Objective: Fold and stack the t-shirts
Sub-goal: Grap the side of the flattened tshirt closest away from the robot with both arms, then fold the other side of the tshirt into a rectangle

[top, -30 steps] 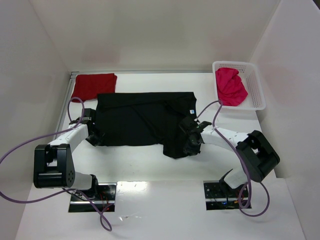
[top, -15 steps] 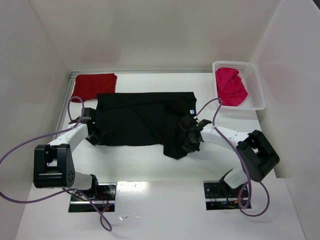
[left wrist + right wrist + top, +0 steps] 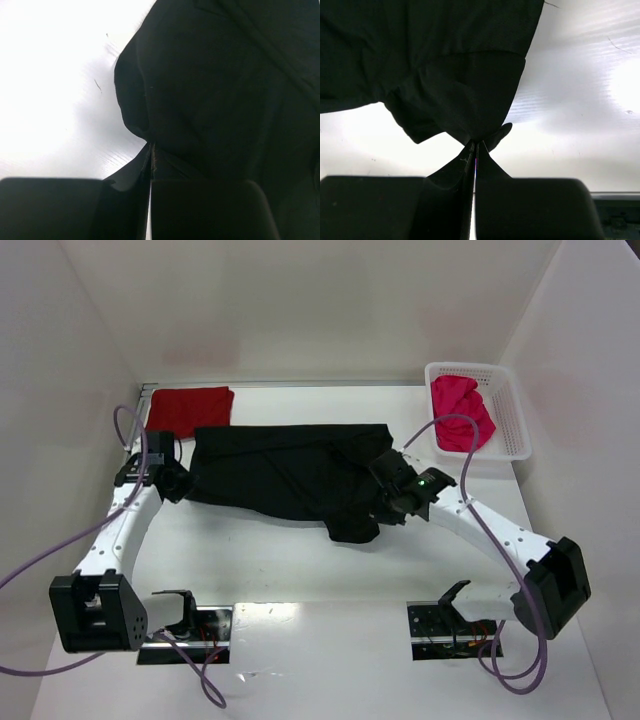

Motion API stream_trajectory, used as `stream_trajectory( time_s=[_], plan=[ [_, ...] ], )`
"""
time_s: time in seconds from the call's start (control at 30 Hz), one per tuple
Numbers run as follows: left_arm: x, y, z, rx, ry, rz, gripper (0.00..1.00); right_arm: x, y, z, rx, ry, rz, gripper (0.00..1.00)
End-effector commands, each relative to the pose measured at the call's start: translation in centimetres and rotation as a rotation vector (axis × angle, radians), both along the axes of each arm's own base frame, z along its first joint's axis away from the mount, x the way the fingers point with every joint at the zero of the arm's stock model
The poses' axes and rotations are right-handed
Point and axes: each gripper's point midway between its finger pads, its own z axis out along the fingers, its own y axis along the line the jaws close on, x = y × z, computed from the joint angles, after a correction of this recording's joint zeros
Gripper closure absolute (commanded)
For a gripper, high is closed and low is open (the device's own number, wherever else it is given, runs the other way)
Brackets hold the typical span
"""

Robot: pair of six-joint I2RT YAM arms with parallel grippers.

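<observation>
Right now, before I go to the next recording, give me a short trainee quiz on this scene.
1. True or false: the pink shirt lies in the basket.
2. Fill in: the dark red shirt lies in the far ___ corner.
3. The left gripper and right gripper are both shut on: A black shirt; B pink shirt; C basket.
Key: 1 true; 2 left; 3 A.

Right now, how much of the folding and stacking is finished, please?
Done: the dark red t-shirt lies folded at the far left. In hand: the black t-shirt is spread out, the left jaws shut on its left edge and the right jaws shut on its right part. Left: folding it, then the crumpled pink-red t-shirt in the white basket, and stacking all three.
</observation>
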Motion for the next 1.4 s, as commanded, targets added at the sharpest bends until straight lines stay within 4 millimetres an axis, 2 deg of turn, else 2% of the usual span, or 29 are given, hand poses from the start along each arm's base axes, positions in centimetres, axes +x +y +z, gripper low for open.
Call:
stream_trajectory(
  time_s=[0.0,0.03,0.17,0.23,0.3,0.33,0.37,0.43,0.47,0.5,0.6,0.67,0.7,0.77,0.83,0.9,1.1,1.23,1.33,1.37],
  plan=[
    [-1.2,0.5,1.3,0.034,0.013,-0.017,1.0,-0.3,-0.9,2.1,-0.014,-0.029,-0.028,1.0],
    [-1.0,0.5,2.0,0.041,-0.006,-0.024,1.0,0.0,-0.6,3.2,0.006,-0.054,-0.029,1.0],
    [-1.1,0.6,2.2,0.046,-0.004,-0.031,1.0,0.4,-0.9,5.0,0.023,-0.106,-0.05,1.0],
    [0.1,0.9,2.4,0.067,-0.021,-0.033,1.0,1.5,-1.1,5.8,0.032,-0.145,-0.066,1.0],
    [1.4,1.1,2.5,0.073,-0.033,-0.04,1.0,2.7,-1.1,5.7,0.022,-0.151,-0.052,1.0],
    [2.3,1.2,3.1,0.082,-0.05,-0.049,1.0,3.9,-1.3,6.2,0.033,-0.177,-0.068,1.0],
    [3.2,1.3,3.4,0.091,-0.072,-0.057,1.0,4.3,-1.1,5.9,0.025,-0.179,-0.056,1.0],
    [4.7,1.2,3.1,0.089,-0.073,-0.07,1.0,6.2,-1.3,6.8,0.029,-0.228,-0.061,1.0],
    [5.7,1.0,3.6,0.082,-0.096,-0.09,1.0,6.8,-1.6,6.6,0.019,-0.23,-0.062,1.0],
    [6.8,0.9,2.9,0.077,-0.088,-0.105,1.0,7.4,-1.7,5.7,0.006,-0.211,-0.061,1.0],
    [9.0,0.9,2.1,0.076,-0.075,-0.121,1.0,9.6,-2.2,5.1,-0.007,-0.229,-0.061,1.0],
    [10.1,0.9,1.8,0.078,-0.084,-0.139,1.0,10.9,-2.6,4.9,-0.009,-0.24,-0.068,0.99],
    [10.7,0.9,0.8,0.076,-0.066,-0.14,1.0,11.5,-2.2,5.1,0.007,-0.254,-0.064,0.99],
    [11.7,1.0,0.6,0.076,-0.069,-0.14,1.0,12.3,-2.5,3.7,-0.012,-0.232,-0.069,0.99],
    [12.0,1.1,-1.3,0.077,-0.03,-0.15,1.0,13.3,-2.5,2.9,0.002,-0.223,-0.078,0.99],
    [13.0,1.3,-2.2,0.083,-0.022,-0.145,1.0,14.2,-2.3,2.5,0.012,-0.232,-0.073,0.99],
    [14.2,2.4,-4.8,0.085,0.016,-0.122,1.0,16.8,-2.1,0.6,0.023,-0.211,-0.089,0.98],
    [15.4,3.4,-4.7,0.091,0.008,-0.109,1.0,17.8,-1.5,0.8,0.028,-0.222,-0.062,0.98],
    [16.4,4.0,-4.1,0.097,-0.02,-0.097,1.0,18.6,-2.2,0.9,0.03,-0.234,-0.083,0.98],
    [16.4,3.8,-4.6,0.085,-0.012,-0.105,1.0,18.7,-2.5,0.4,0.033,-0.219,-0.089,0.98]
  ],
)
